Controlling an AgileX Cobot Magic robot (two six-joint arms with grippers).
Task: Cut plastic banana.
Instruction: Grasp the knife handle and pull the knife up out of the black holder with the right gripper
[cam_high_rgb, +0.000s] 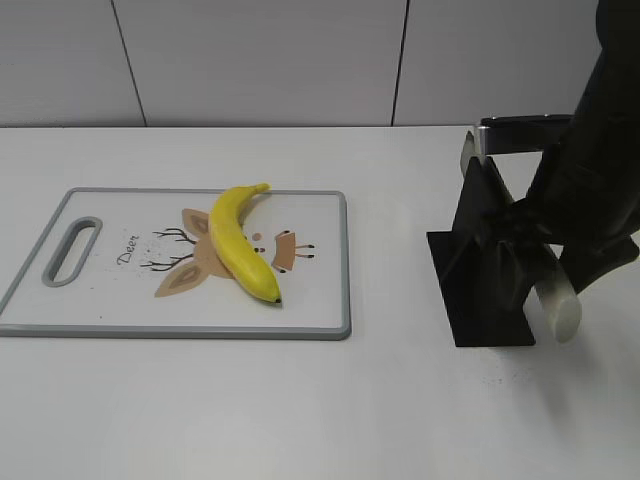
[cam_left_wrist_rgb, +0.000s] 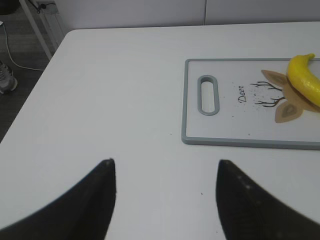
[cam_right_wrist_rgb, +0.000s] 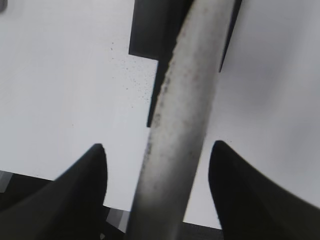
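Guessing the plastic banana (cam_high_rgb: 241, 243) on the cutting board (cam_high_rgb: 330, 300) is light, hard and slippery (both grippers gape, holding nothing), I'd pin its middle.

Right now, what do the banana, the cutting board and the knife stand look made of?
Banana: glossy yellow plastic, going by its highlights. Cutting board: smooth white plastic with a grey rim and printed deer, probably. Knife stand: matte black, plastic or wood; unclear.

One plastic banana (cam_high_rgb: 241, 241), one cutting board (cam_high_rgb: 330, 260)
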